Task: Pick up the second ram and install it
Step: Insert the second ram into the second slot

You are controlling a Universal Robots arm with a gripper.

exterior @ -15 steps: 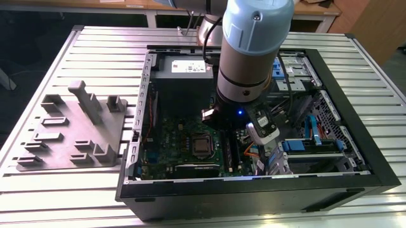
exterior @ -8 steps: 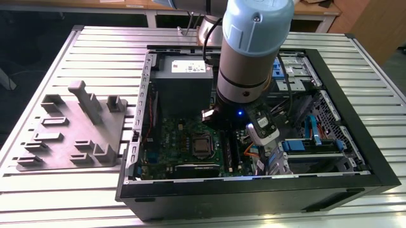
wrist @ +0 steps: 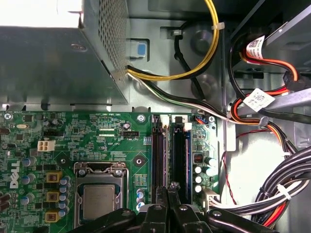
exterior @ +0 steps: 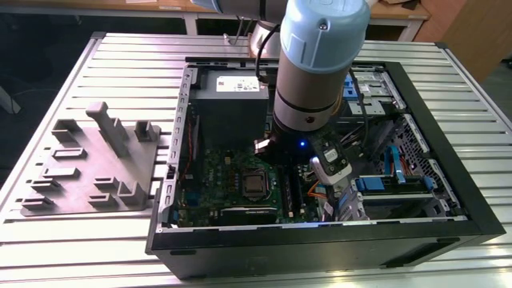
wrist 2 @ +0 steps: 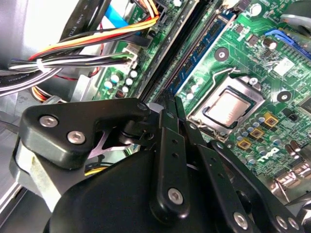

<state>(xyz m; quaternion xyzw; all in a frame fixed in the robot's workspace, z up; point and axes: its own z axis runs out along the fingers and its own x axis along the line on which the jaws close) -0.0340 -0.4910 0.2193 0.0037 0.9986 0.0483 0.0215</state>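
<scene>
1. Slatted metal table (exterior: 96, 240) carrying an open black computer case (exterior: 320, 246).
2. Grey moulded holder tray (exterior: 92, 162), lying on the table toward the exterior view's left, just beside the case.
3. Robot arm (exterior: 316, 66), pale blue and grey, reaching down into the case over the green motherboard (exterior: 232, 174).
4. Processor socket (exterior: 254, 183) on the motherboard, beside the arm's lower end.
5. Grey power-supply box (exterior: 232, 102) at the case's far end.
6. Blue drive-bay fittings (exterior: 392, 180) toward the exterior view's right.

One computer case (exterior: 448, 198), one motherboard (wrist: 73, 141), one grey holder tray (exterior: 88, 174).
</scene>
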